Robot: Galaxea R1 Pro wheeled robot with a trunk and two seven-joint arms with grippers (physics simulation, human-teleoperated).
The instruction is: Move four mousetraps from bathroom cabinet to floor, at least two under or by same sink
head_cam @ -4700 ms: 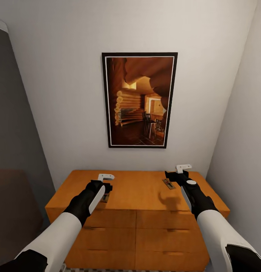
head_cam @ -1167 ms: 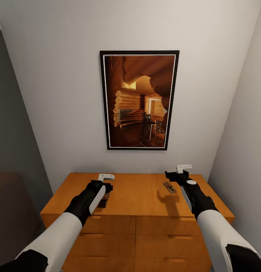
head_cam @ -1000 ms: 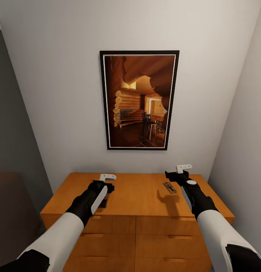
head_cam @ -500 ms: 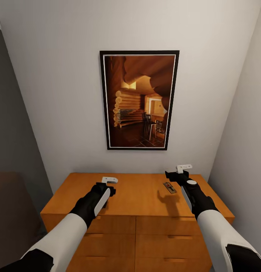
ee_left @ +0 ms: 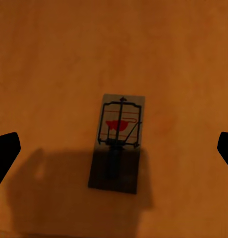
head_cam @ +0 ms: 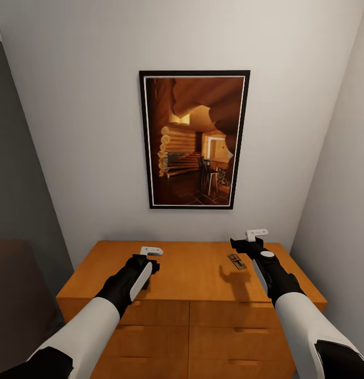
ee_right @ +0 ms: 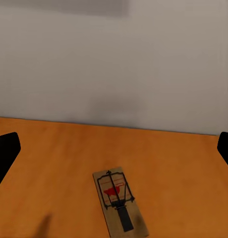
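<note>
both grippers were held wide apart, empty, above the cabinet [head_cam: 187,273] top: the left gripper [ee_left: 114,148] over one mousetrap [ee_left: 118,144], the right gripper [ee_right: 114,148] near a second mousetrap [ee_right: 119,207].

A mousetrap [head_cam: 236,261] lies right of centre on the cabinet [head_cam: 192,273] top, lower frame; a framed picture [head_cam: 194,139] hangs on the wall [head_cam: 87,131] behind, at centre.

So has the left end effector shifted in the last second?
Yes. The left end effector has moved slightly rightward along the cabinet top, now covering the mousetrap beneath it in the head view.
</note>
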